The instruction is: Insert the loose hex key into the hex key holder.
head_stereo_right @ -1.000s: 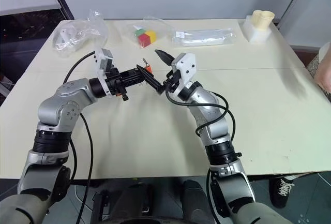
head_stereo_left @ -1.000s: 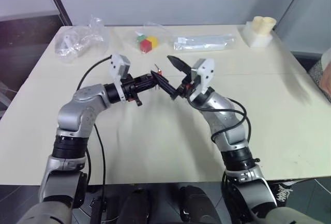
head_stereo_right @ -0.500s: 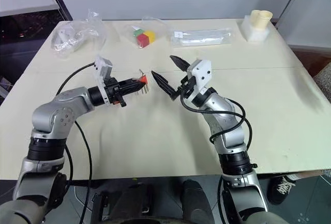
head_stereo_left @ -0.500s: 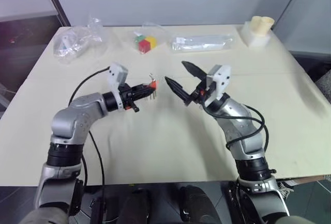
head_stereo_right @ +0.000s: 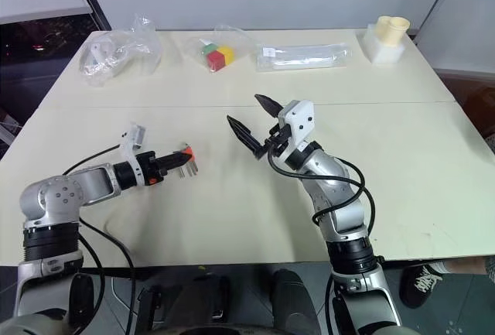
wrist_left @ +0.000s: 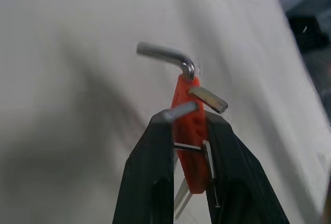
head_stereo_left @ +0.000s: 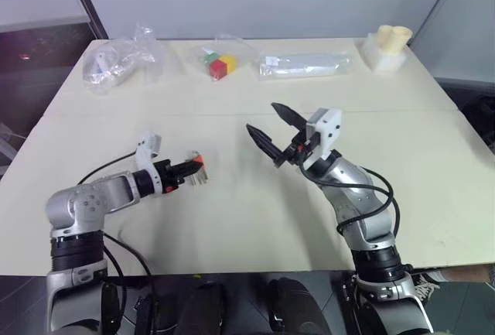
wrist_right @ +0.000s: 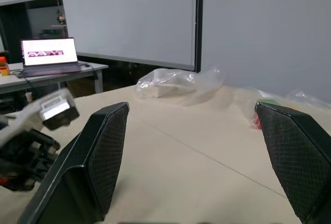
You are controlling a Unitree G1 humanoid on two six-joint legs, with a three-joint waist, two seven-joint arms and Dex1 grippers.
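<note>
Left wrist view has the left gripper [wrist_left: 181, 125] clamped on the holder [wrist_left: 187, 131], keys [wrist_left: 165, 56] poking past its fingertips, while the right gripper [head_stereo_left: 272, 130] hangs open and empty nearby, apparently done inserting.

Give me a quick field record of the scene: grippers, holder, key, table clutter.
left gripper: shut on holder, low over table
holder: red-orange, clamped between fingers, grey keys sticking out
key: bent end shows at the holder's far end; seating unclear
right gripper: open, empty, raised above table
far edge: plastic bags, toy cubes, cream container
</note>
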